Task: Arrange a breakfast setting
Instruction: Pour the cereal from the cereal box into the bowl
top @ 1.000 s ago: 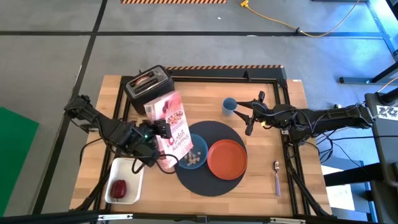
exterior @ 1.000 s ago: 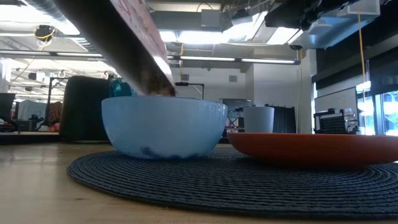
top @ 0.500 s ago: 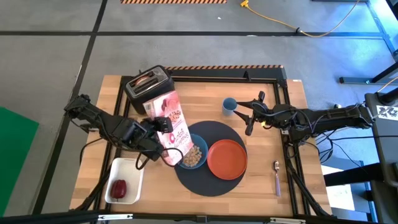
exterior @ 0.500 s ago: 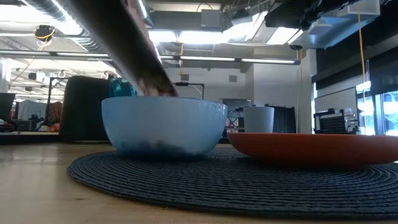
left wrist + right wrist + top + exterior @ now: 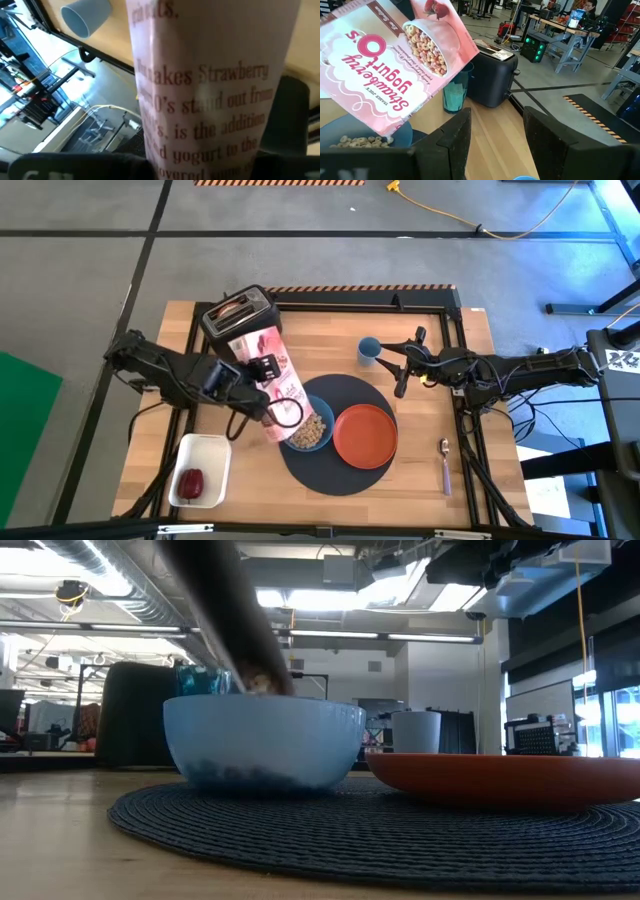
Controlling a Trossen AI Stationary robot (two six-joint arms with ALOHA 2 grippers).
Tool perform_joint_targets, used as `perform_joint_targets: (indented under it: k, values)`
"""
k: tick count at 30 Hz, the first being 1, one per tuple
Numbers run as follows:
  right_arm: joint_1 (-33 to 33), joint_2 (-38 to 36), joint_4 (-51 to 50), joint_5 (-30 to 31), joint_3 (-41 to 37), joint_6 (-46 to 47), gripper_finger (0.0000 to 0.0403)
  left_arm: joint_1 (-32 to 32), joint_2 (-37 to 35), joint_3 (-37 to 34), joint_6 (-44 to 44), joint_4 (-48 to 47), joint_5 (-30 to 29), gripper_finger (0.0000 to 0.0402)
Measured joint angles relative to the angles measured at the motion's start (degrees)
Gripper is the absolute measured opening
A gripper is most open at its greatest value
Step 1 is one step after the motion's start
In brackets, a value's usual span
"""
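With my left claw clamped on the tilted cereal box, I'd keep its mouth over the blue bowl, pouring slowly, while my right claw waits half-open.

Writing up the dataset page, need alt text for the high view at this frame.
Seen from above, the left gripper holds a red-and-white cereal box tilted over a blue bowl with cereal in it. The bowl and an orange plate sit on a round dark mat. The right gripper waits beside a blue cup.
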Motion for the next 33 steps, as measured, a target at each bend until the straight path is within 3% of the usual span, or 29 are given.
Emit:
perform_joint_targets:
  k: [9, 23, 33]
  values:
    - [0.0, 0.0, -0.2, 0.0, 0.0, 0.0, 0.0172, 1.6, 0.0, 5.6, -2.6, -0.9, 4.7, 0.0091]
    - [0.0, 0.0, -0.2, -1.5, 0.0, 0.0, 0.0172, 3.4, -0.1, 5.6, -4.3, -2.0, 7.0, 0.0091]
    - [0.0, 0.0, -0.2, -1.5, 0.0, 0.0, 0.0172, 5.8, -5.2, 5.5, -8.8, -1.9, 8.2, 0.0092]
